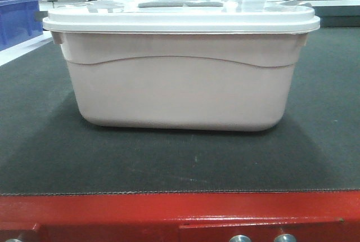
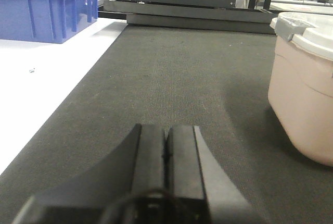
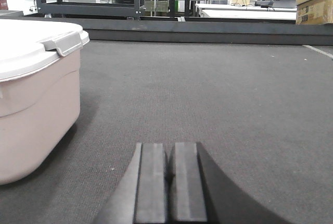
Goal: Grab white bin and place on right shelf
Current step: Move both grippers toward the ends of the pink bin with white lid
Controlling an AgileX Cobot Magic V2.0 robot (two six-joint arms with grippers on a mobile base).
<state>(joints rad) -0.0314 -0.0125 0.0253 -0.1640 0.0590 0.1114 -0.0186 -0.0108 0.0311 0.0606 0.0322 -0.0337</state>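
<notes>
Risk assessment: white bin (image 1: pixel 180 84) stands on the dark mat (image 1: pixel 45 157), lid (image 1: pixel 180 19) on, untouched. Left gripper (image 2: pixel 167 133) sits low over the mat to the bin's left, clear of it, jaws pressed together. Right gripper (image 3: pixel 170 148) is likewise to the bin's right, jaws together. Shelf not in view. Likely faults: smooth rounded walls slipping from a two-sided squeeze, uneven lift tilting the bin, lid popping off if its rim bears the load.

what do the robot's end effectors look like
The left end effector and the right end effector look alike: each has two flat, rectangular matte black fingers side by side, flaring into a dark sloped body. No markings are visible.
</notes>
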